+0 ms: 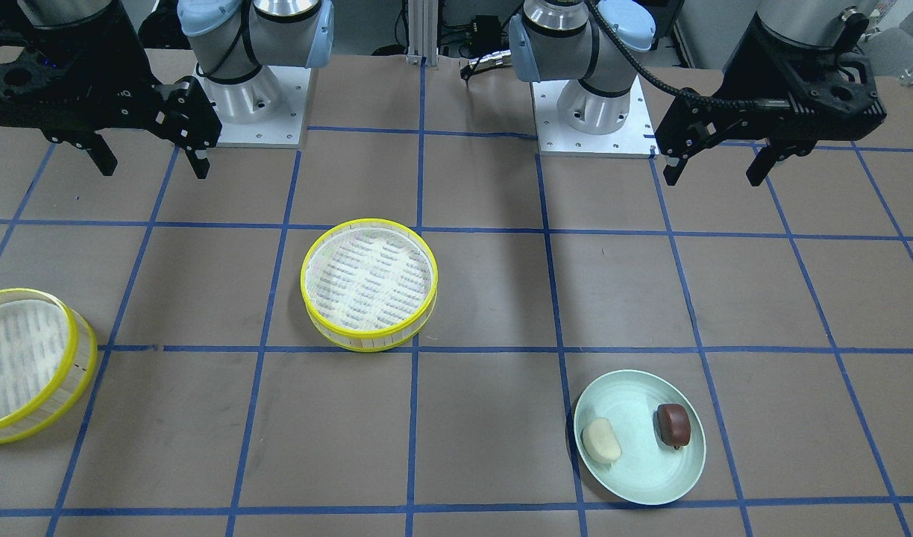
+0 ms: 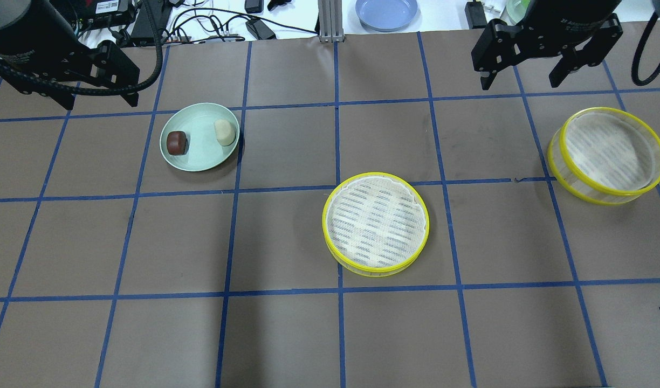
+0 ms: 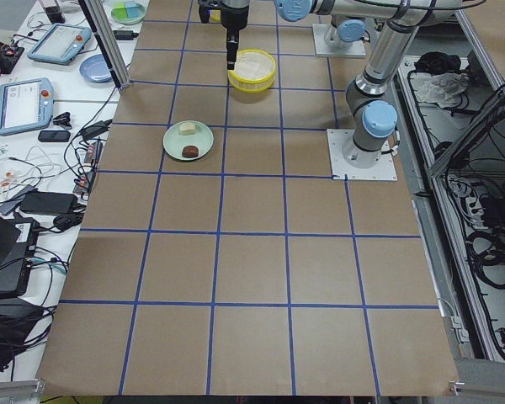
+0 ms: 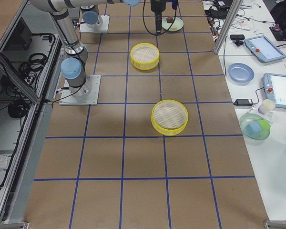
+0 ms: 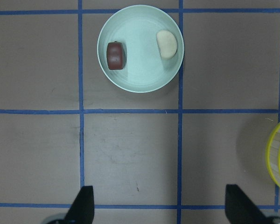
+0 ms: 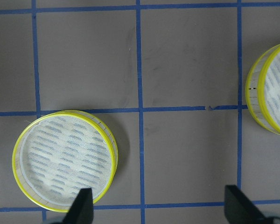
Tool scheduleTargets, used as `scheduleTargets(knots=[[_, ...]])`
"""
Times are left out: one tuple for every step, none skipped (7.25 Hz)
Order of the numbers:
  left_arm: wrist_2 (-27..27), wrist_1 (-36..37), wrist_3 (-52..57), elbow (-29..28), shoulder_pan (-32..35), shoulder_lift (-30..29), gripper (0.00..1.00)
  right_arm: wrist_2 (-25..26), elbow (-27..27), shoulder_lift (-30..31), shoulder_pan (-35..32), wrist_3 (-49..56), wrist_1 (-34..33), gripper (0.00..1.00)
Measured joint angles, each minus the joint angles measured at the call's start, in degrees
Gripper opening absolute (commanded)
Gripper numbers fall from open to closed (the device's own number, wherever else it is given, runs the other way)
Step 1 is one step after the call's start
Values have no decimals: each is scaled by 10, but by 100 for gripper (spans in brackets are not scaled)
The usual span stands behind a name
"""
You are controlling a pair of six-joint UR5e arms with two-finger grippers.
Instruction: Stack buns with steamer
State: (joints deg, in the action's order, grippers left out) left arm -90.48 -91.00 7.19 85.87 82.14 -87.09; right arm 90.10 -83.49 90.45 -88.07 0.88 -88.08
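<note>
A pale cream bun (image 2: pixel 225 132) and a dark reddish-brown bun (image 2: pixel 176 142) lie apart on a pale green plate (image 2: pixel 200 159) at the far left. They also show in the left wrist view, the cream bun (image 5: pixel 167 44) and the brown bun (image 5: pixel 115 55). One yellow-rimmed steamer basket (image 2: pixel 376 222) stands at the table's middle, a second (image 2: pixel 605 153) at the far right. My left gripper (image 2: pixel 99 102) hangs open and empty, high and to the left of the plate. My right gripper (image 2: pixel 518 83) hangs open and empty, high between the two steamers.
The brown table is marked with a blue tape grid. The arm bases (image 1: pixel 255 104) (image 1: pixel 594 112) stand at the robot's side. A blue plate (image 2: pixel 386 11), cables and tablets lie on the white bench beyond the far edge.
</note>
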Motion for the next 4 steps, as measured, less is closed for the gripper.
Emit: scheduleTargets(knots=[[-1,-2,0,1,0,3,100,1,0,0,0,0,0,100],[0,-4,0,2,0,5,100,2,0,1,0,0,1,100],[0,-4,0,2,-1,3,100,2,0,1,0,0,1,100],[0,-2,1,2,-3,-1,100,2,0,2,0,0,2,100]])
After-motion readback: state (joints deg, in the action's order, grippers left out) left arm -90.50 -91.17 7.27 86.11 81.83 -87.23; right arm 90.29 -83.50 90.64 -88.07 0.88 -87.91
